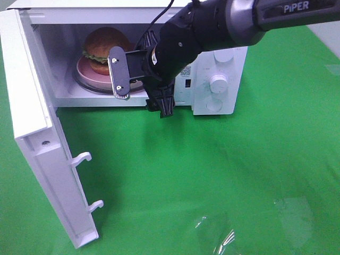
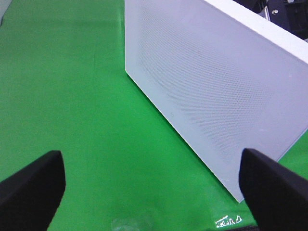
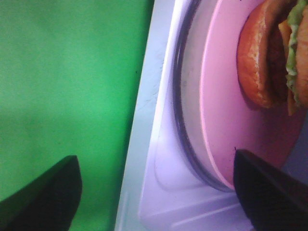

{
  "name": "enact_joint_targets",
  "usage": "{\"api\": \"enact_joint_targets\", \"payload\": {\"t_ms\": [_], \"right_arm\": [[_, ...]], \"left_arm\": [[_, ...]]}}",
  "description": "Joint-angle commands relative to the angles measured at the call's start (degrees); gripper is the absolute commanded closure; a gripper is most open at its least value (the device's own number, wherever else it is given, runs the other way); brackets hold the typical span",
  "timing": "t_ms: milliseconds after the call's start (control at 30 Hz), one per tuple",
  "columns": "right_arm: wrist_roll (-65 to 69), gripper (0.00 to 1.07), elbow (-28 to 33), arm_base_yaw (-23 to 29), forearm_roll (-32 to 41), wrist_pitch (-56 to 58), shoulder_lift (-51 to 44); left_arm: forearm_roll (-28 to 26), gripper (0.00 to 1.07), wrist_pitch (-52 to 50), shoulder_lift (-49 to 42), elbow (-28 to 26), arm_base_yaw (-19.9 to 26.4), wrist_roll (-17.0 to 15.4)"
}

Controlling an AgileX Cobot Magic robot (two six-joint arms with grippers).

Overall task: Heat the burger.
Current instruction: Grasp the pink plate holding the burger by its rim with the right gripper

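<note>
The burger (image 1: pixel 101 48) sits on a round pink plate (image 1: pixel 85 71) inside the open white microwave (image 1: pixel 212 69). My right gripper (image 1: pixel 162 103) hangs at the front edge of the microwave opening, just right of the plate, open and empty. In the right wrist view the burger (image 3: pixel 269 57) rests on the plate (image 3: pixel 226 110), which lies on the glass turntable (image 3: pixel 185 96). The right gripper (image 3: pixel 155 161) has its fingers wide apart and touches nothing. My left gripper (image 2: pixel 151 159) is open and empty over the green cloth, out of the exterior view.
The microwave door (image 1: pixel 37 143) is swung fully open to the left, latch hooks (image 1: pixel 82 158) sticking out. Its outer face (image 2: pixel 211 86) covers the upper right of the left wrist view. Two knobs (image 1: pixel 218 82) sit on the microwave's right panel. Green cloth (image 1: pixel 212 175) covers the table.
</note>
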Motion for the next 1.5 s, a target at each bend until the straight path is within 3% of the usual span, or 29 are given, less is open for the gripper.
{"api": "enact_joint_targets", "payload": {"t_ms": [33,833,1267,1433,1467,1500], "right_arm": [[1.4,0.25,-4.2,0.0,-0.1,1.8,2.1],[1.4,0.28,-15.0,0.5,2.1,1.9,12.3],[1.2,0.31,-17.4,0.5,5.1,1.7,15.2],[1.3,0.42,-17.4,0.5,5.4,2.0,15.2],[1.3,0.52,-17.4,0.5,6.3,2.0,15.2],[1.3,0.52,-17.4,0.5,6.3,2.0,15.2]], "left_arm": [[-0.3,0.17,-0.5,-0.9,0.2,0.1,-0.2],[-0.3,0.17,-0.5,-0.9,0.2,0.1,-0.2],[-0.2,0.17,-0.5,-0.9,0.2,0.1,-0.2],[-0.2,0.17,-0.5,-0.9,0.2,0.1,-0.2],[-0.2,0.17,-0.5,-0.9,0.2,0.1,-0.2],[-0.2,0.17,-0.5,-0.9,0.2,0.1,-0.2]]}}
